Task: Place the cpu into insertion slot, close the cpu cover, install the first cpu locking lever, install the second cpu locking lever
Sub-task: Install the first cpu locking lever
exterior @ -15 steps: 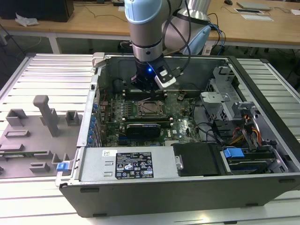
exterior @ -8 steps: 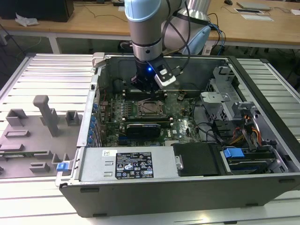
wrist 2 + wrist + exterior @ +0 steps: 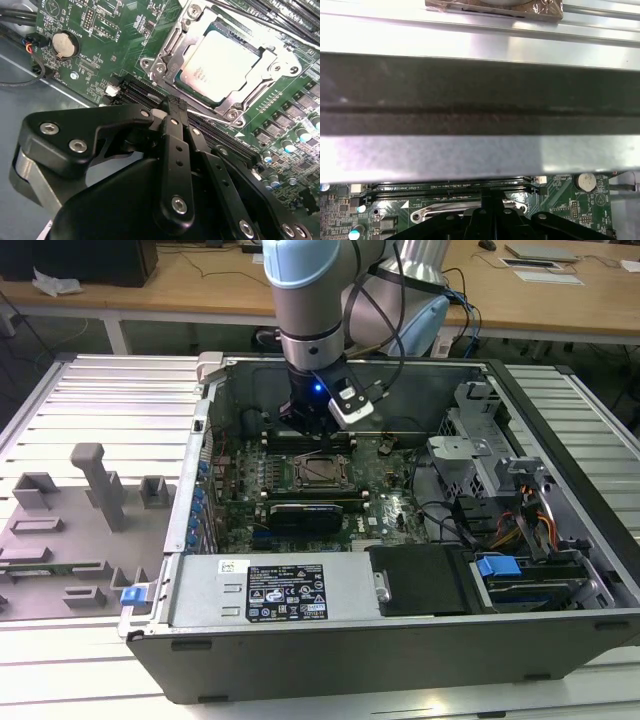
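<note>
The cpu (image 3: 220, 62), a pale silver square, lies flat in the insertion slot (image 3: 322, 472) on the green motherboard. The cpu cover (image 3: 172, 50), a silver frame with a large window, lies down around the chip. A thin lever rod (image 3: 260, 22) runs along one side of the socket. My gripper (image 3: 176, 106) is shut with nothing visible between its black fingers. It hovers over the black memory slots just beside the socket's edge. In the exterior view the gripper (image 3: 318, 430) hangs inside the open computer case, just behind the socket. In the first wrist view the gripper (image 3: 489, 202) points at the cover's edge (image 3: 432, 214).
Long black memory slots (image 3: 225, 145) flank the socket. A coin battery (image 3: 66, 44) sits nearby. The case's metal wall (image 3: 480, 90) rises close to the wrist. A power supply (image 3: 280, 590), a drive cage with cables (image 3: 520, 530) and a grey fixture tray (image 3: 80, 520) surround the board.
</note>
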Controlling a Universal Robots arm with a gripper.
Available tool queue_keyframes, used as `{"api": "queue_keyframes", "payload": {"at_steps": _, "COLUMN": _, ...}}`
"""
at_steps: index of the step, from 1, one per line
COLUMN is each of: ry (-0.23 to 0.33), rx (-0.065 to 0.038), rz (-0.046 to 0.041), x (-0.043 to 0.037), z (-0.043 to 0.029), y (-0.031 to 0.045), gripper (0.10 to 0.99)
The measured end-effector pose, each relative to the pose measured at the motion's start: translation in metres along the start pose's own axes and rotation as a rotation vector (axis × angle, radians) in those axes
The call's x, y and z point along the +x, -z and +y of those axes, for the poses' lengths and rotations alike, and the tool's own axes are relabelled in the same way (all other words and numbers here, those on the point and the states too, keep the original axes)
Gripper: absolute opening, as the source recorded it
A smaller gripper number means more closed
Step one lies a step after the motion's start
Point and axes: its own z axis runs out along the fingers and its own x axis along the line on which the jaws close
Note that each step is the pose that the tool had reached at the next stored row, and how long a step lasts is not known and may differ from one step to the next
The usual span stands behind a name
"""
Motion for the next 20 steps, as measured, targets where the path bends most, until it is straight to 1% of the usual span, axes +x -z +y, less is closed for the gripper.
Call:
{"api": "queue_keyframes", "payload": {"at_steps": 2, "ry": 0.0, "rx": -0.002, "rz": -0.0027, "x": 0.0005, "z": 0.0, "y": -0.0002, "gripper": 0.106}}
{"api": "queue_keyframes", "payload": {"at_steps": 3, "ry": 0.0, "rx": -0.005, "rz": -0.0041, "x": 0.0007, "z": -0.0001, "y": -0.0003, "gripper": 0.106}}
{"api": "queue_keyframes", "payload": {"at_steps": 4, "ry": -0.001, "rx": -0.009, "rz": -0.0071, "x": 0.0015, "z": 0.0001, "y": -0.0006, "gripper": 0.106}}
{"api": "queue_keyframes", "payload": {"at_steps": 7, "ry": 0.0, "rx": -0.009, "rz": -0.012, "x": 0.0031, "z": 0.0003, "y": -0.0006, "gripper": 0.106}}
{"api": "queue_keyframes", "payload": {"at_steps": 9, "ry": 0.001, "rx": -0.009, "rz": -0.0176, "x": 0.0054, "z": 0.0007, "y": -0.0006, "gripper": 0.106}}
{"api": "queue_keyframes", "payload": {"at_steps": 12, "ry": -0.001, "rx": -0.009, "rz": -0.0201, "x": 0.0068, "z": 0.0025, "y": -0.0012, "gripper": 0.106}}
{"api": "queue_keyframes", "payload": {"at_steps": 14, "ry": -0.013, "rx": -0.007, "rz": -0.0219, "x": 0.0069, "z": 0.0027, "y": -0.0017, "gripper": 0.106}}
{"api": "queue_keyframes", "payload": {"at_steps": 16, "ry": -0.037, "rx": -0.002, "rz": -0.0249, "x": 0.007, "z": 0.0027, "y": -0.0023, "gripper": 0.106}}
{"api": "queue_keyframes", "payload": {"at_steps": 18, "ry": -0.075, "rx": 0.006, "rz": -0.0299, "x": 0.0073, "z": 0.0026, "y": -0.0035, "gripper": 0.106}}
{"api": "queue_keyframes", "payload": {"at_steps": 20, "ry": -0.091, "rx": 0.009, "rz": -0.0321, "x": 0.0074, "z": 0.0029, "y": -0.0043, "gripper": 0.106}}
